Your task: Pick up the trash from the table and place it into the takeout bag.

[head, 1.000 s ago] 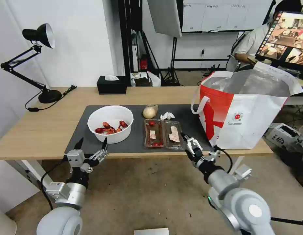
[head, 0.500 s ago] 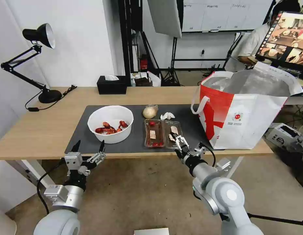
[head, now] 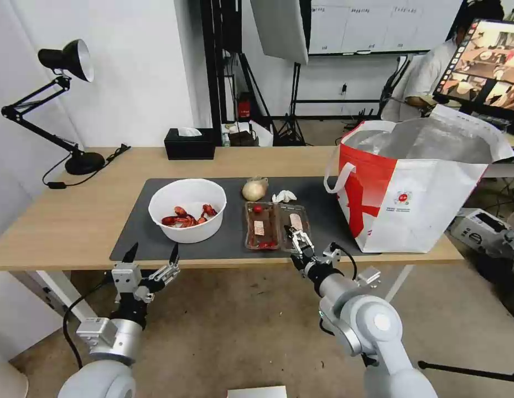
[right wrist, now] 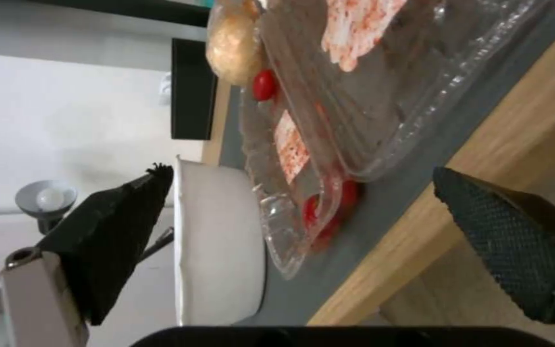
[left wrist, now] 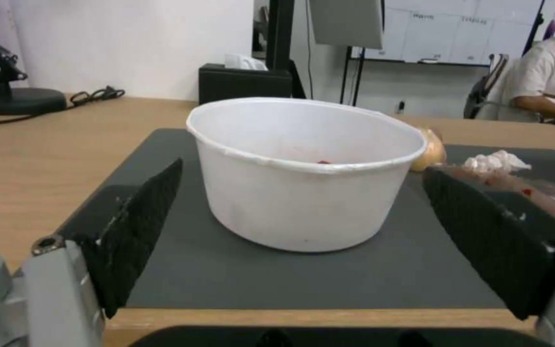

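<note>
Table [head: 74,221], light wood, with dark mat [head: 323,213]. On mat: white bowl [head: 187,210] holding red shells; beige wrapped ball [head: 253,190]; crumpled tissue [head: 284,195] just beside ball; clear tray [head: 277,226], hinged, with red scraps, near front edge. Bag [head: 411,188], white and red, foil-lined, upright at the table's right end. Left tool [head: 150,255]: released, fingers spread, before the table edge facing the bowl. Right tool [head: 296,239]: released, spread wide, at the tray's front edge, grasping nothing.
</note>
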You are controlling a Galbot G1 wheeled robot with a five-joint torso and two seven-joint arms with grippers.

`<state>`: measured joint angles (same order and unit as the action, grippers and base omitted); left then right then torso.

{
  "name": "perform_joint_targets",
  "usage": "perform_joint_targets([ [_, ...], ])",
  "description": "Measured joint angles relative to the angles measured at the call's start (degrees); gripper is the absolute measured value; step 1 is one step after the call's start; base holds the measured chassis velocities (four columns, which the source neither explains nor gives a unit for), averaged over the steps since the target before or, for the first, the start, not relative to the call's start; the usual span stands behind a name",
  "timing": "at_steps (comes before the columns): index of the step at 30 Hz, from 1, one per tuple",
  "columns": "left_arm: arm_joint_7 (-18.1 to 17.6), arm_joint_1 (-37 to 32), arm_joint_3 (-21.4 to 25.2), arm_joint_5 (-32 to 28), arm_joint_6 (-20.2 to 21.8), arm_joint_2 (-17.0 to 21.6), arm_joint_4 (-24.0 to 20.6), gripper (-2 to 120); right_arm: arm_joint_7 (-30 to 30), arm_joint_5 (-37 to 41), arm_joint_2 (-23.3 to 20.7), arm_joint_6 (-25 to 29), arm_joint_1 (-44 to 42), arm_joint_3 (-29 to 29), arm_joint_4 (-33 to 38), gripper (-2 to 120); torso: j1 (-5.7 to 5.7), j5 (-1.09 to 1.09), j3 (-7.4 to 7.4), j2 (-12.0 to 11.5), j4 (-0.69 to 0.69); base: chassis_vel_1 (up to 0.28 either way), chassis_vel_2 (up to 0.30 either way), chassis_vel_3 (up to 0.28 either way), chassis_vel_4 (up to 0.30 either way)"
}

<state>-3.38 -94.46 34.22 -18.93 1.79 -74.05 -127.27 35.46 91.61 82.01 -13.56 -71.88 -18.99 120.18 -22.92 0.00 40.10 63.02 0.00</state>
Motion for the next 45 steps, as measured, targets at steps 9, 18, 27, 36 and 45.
perform_joint_targets([
  [9, 0.0, -0.14, 0.02, -0.02, 0.02, 0.37, 0.18, 100, 0.23, -0.32, 0.94, 0.0, 0.04, -0.17, -0.23, 100, 0.0, 0.0, 0.0, 0.0, 0.0, 0.0, 0.0, 0.0, 0.0],
  [18, -0.09, -0.82, 0.68, -0.21, -0.1, 1.14, 0.63, 100, 0.19, -0.92, 2.55, 0.44, 0.59, -0.12, -1.56, 100, 0.01, -0.01, 0.0, 0.01, 0.0, 0.0, 0.0, 0.0, 0.0],
  [27, -0.16, -0.59, 0.6, -0.35, -0.17, 0.99, 1.07, 100, 0.31, -1.17, 3.02, 0.45, 0.65, 0.3, -1.08, 100, 0.0, 0.01, 0.0, 0.0, 0.01, 0.0, 0.0, 0.0, 0.0],
  [36, -0.22, -0.27, 0.6, -0.34, -0.29, 1.01, 1.58, 100, 0.23, -1.53, 2.73, 0.36, 0.31, 0.28, -0.41, 100, 0.0, 0.0, 0.0, 0.0, 0.0, 0.0, 0.0, 0.0, 0.0],
  [45, -0.25, -0.17, 0.86, -0.44, -0.49, 1.28, 1.83, 100, -0.3, -1.54, 3.21, 0.36, 1.23, 0.04, -1.22, 100, 0.0, 0.0, 0.0, 0.0, 0.0, 0.0, 0.0, 0.0, 0.0],
])
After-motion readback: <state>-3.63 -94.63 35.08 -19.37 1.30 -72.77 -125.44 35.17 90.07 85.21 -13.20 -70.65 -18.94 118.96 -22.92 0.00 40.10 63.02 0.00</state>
